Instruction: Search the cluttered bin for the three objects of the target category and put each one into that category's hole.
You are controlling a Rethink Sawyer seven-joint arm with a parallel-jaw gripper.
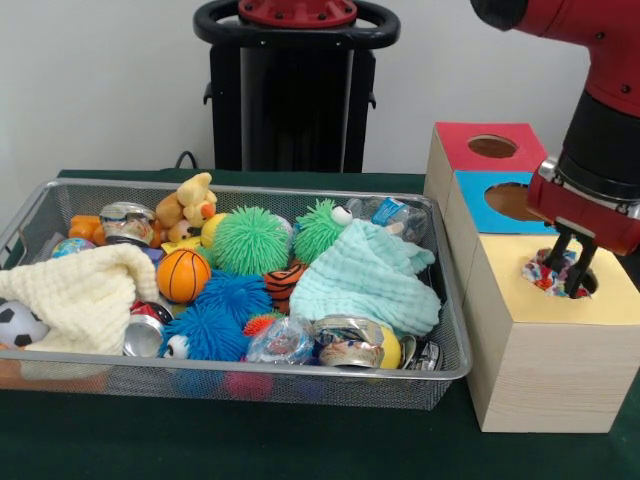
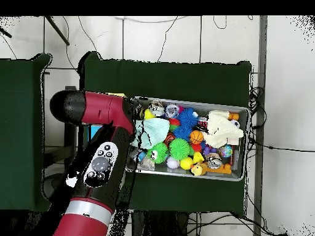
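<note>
My gripper [image 1: 570,264] hangs over the round hole in the yellow-topped wooden box [image 1: 540,350], right of the bin. It is shut on a bunched multicoloured patterned cloth [image 1: 545,272] that sits in the mouth of that hole. The wire-mesh bin [image 1: 240,187] holds a mint green cloth [image 1: 365,280] at its right and a cream cloth [image 1: 85,295] at its left. In the overhead view the red arm [image 2: 101,153] covers the gripper and the boxes; the bin [image 2: 243,147], mint cloth [image 2: 154,129] and cream cloth [image 2: 221,123] show.
A blue-topped box [image 1: 480,190] and a red-topped box [image 1: 460,135] stand behind the yellow one, each with a hole. The bin also holds spiky balls, a small basketball [image 1: 183,275], a plush toy [image 1: 190,205], crushed cans and crumpled wrappers.
</note>
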